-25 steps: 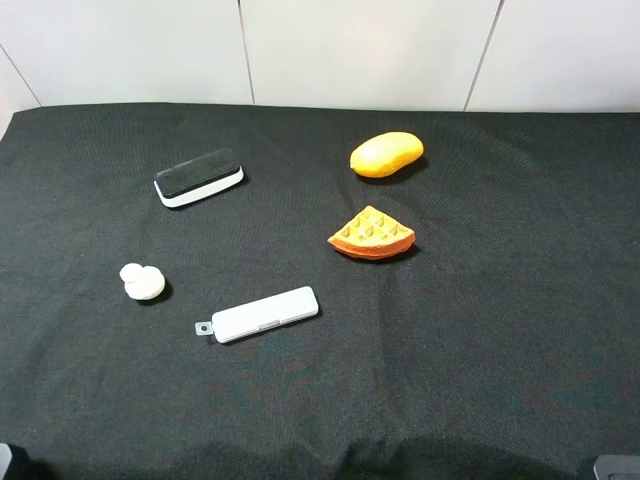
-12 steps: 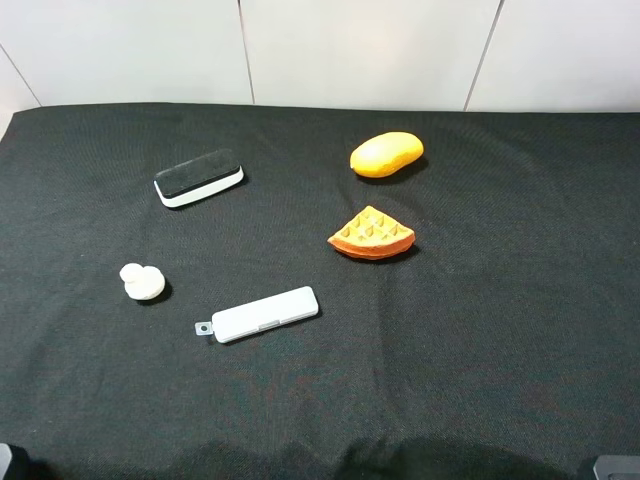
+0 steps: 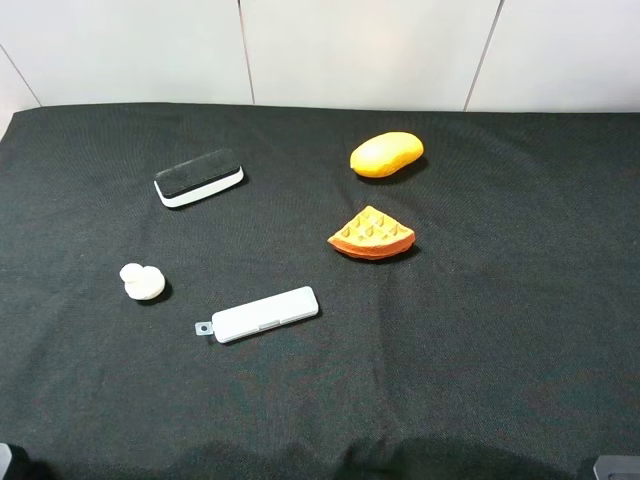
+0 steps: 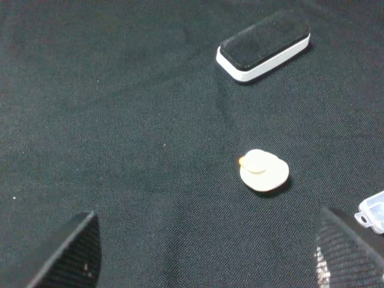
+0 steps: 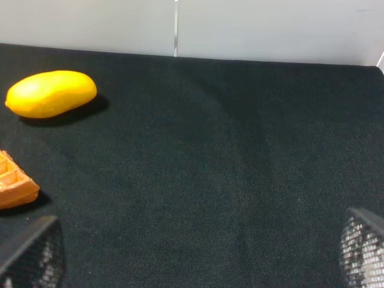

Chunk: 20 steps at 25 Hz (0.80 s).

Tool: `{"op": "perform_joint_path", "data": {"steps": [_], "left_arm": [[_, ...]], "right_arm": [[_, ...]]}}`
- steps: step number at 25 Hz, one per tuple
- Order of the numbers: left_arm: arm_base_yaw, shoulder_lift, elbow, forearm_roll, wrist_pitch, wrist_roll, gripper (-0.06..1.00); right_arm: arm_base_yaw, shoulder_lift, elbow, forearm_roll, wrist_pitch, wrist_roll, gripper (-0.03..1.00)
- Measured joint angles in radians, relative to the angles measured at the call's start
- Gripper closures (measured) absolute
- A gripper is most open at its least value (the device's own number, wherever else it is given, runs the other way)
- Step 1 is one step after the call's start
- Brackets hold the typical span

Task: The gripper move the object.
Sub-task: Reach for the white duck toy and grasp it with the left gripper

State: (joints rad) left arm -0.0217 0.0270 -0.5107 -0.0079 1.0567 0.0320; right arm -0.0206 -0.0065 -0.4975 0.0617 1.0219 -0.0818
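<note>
Two steps: centre the left gripper (image 4: 204,255), fingers (image 4: 69,255) spread wide, over the object (image 4: 264,170) lying on the black cloth (image 3: 480,350) near the white case (image 3: 264,314), then descend straight and close across both lobes.

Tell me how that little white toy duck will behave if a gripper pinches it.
The toy duck looks small, so probably light. Its two rounded blobs may let it roll or slip from the jaws. It looks moulded, likely stiff.
</note>
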Motion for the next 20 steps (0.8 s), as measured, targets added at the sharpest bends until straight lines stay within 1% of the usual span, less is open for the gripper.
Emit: {"op": "perform_joint_path", "data": {"steps": [2, 8, 13, 17, 20], "left_arm": [[0.000, 0.056, -0.016, 0.000, 0.000, 0.000, 0.18], [0.000, 0.322, -0.072, 0.000, -0.004, 0.000, 0.18], [0.000, 0.518, -0.085, 0.000, -0.018, 0.001, 0.18], [0.001, 0.671, -0.086, 0.000, -0.050, 0.001, 0.18], [0.001, 0.772, -0.086, 0.000, -0.095, 0.001, 0.18]], "right_arm": [[0.000, 0.000, 0.000, 0.000, 0.000, 0.000, 0.27], [0.000, 0.000, 0.000, 0.000, 0.000, 0.000, 0.27], [0.000, 0.000, 0.000, 0.000, 0.000, 0.000, 0.27], [0.000, 0.000, 0.000, 0.000, 0.000, 0.000, 0.27], [0.000, 0.000, 0.000, 0.000, 0.000, 0.000, 0.27]]}}
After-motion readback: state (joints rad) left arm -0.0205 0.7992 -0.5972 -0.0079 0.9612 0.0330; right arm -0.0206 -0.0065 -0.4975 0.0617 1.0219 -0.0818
